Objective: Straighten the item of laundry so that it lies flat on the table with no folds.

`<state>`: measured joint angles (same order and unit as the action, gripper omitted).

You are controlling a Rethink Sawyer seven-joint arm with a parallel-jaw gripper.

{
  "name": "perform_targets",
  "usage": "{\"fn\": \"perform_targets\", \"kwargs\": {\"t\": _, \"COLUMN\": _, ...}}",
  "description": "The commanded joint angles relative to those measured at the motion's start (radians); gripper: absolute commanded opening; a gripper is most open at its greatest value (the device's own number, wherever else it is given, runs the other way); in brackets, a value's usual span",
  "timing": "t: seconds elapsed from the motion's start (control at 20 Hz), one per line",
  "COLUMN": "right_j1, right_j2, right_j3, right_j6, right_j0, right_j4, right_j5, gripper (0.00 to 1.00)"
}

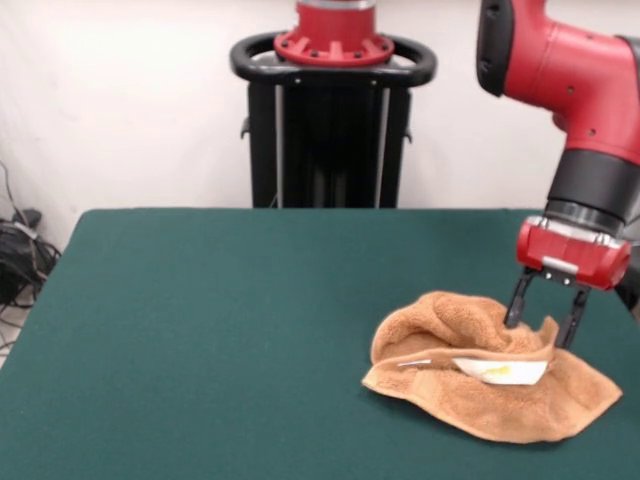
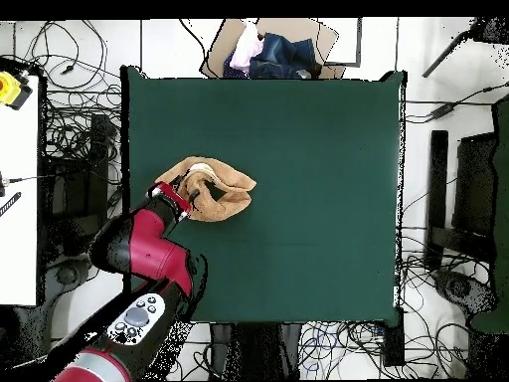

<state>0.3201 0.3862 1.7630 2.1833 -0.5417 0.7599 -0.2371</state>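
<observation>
The orange-tan towel (image 1: 470, 395) lies crumpled in a heap on the right part of the dark green table (image 1: 220, 320), with a white tag (image 1: 500, 371) showing on its front fold. My gripper (image 1: 545, 322) comes down on the towel's rear right part. Its two fingers (image 1: 517, 305) stand apart on either side of a raised fold, and their tips are still above the cloth. In the overhead view the towel (image 2: 227, 194) lies near the table's (image 2: 298, 129) left edge, with the gripper (image 2: 184, 191) at its left side.
The robot pedestal (image 1: 333, 100) stands behind the table's far edge. In the overhead view a cardboard box of clothes (image 2: 268, 50) sits beyond the top edge, a white bench (image 2: 15, 179) stands at the left, and cables lie round the table.
</observation>
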Motion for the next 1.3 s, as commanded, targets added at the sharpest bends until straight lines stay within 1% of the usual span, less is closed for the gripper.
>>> {"fn": "perform_targets", "kwargs": {"t": 0.05, "right_j1": 0.01, "right_j2": -0.055, "right_j3": -0.029, "right_j6": 0.177, "right_j0": 0.017, "right_j4": 0.039, "right_j5": 0.029, "gripper": 1.0}}
{"fn": "perform_targets", "kwargs": {"t": 0.15, "right_j1": 0.023, "right_j2": -0.058, "right_j3": -0.025, "right_j6": 0.182, "right_j0": 0.017, "right_j4": 0.04, "right_j5": 0.034, "gripper": 1.0}}
{"fn": "perform_targets", "kwargs": {"t": 0.4, "right_j1": 0.015, "right_j2": -0.052, "right_j3": -0.031, "right_j6": 0.191, "right_j0": -0.008, "right_j4": 0.075, "right_j5": 0.037, "gripper": 1.0}}
{"fn": "perform_targets", "kwargs": {"t": 0.7, "right_j1": -0.059, "right_j2": -0.005, "right_j3": -0.083, "right_j6": 0.159, "right_j0": -0.063, "right_j4": 0.194, "right_j5": 0.058, "gripper": 1.0}}
{"fn": "perform_targets", "kwargs": {"t": 0.85, "right_j1": -0.092, "right_j2": 0.046, "right_j3": -0.102, "right_j6": 0.133, "right_j0": -0.098, "right_j4": 0.265, "right_j5": 0.104, "gripper": 1.0}}
{"fn": "perform_targets", "kwargs": {"t": 1.05, "right_j1": -0.159, "right_j2": 0.127, "right_j3": -0.133, "right_j6": 0.122, "right_j0": -0.169, "right_j4": 0.37, "right_j5": 0.175, "gripper": 1.0}}
{"fn": "perform_targets", "kwargs": {"t": 1.15, "right_j1": -0.171, "right_j2": 0.143, "right_j3": -0.137, "right_j6": 0.127, "right_j0": -0.186, "right_j4": 0.388, "right_j5": 0.19, "gripper": 1.0}}
{"fn": "perform_targets", "kwargs": {"t": 1.3, "right_j1": -0.182, "right_j2": 0.165, "right_j3": -0.148, "right_j6": 0.138, "right_j0": -0.197, "right_j4": 0.39, "right_j5": 0.215, "gripper": 1.0}}
